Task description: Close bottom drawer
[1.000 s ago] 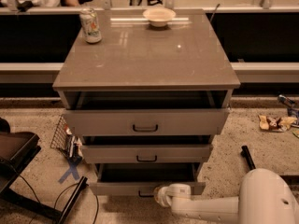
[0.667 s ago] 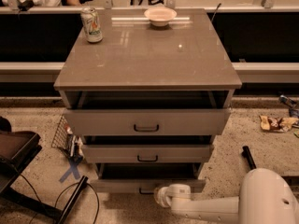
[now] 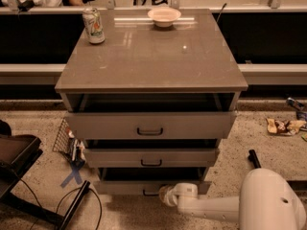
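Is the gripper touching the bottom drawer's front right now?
Cannot tell. In the camera view the gripper overlaps the lower edge of the bottom drawer front, which is pulled out, but this single angle shows neither plain contact nor a gap.

On the desk (image 3: 153,61): soda can (image 3: 93,26) back left, pale bowl (image 3: 164,16) back centre (well apart). On the floor: blue tape cross (image 3: 72,176) left, brownish clutter (image 3: 286,126) right.
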`<move>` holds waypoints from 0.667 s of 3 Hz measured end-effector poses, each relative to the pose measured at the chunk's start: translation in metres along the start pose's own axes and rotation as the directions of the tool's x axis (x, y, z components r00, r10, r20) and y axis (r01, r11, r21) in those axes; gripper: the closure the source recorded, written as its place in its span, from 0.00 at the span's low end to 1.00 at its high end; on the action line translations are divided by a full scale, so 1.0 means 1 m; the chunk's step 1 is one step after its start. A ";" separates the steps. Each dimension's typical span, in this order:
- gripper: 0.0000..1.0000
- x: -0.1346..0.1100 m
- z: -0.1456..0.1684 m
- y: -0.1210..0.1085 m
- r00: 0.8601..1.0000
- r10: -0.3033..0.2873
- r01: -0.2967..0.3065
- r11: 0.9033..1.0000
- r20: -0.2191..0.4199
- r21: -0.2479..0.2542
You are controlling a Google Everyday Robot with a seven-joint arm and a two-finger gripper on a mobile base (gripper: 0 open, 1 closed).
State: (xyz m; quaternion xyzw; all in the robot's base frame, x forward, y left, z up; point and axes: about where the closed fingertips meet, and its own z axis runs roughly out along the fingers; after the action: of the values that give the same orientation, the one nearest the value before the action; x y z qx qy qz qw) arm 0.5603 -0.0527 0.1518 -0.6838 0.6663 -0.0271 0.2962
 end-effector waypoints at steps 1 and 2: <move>1.00 0.009 0.007 -0.020 1.000 0.016 -0.016 1.000 0.017 0.010; 1.00 0.009 0.006 -0.019 1.000 0.016 -0.016 1.000 0.017 0.010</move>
State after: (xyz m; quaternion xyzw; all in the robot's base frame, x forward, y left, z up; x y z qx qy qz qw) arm 0.5813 -0.0596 0.1519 -0.6772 0.6691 -0.0225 0.3054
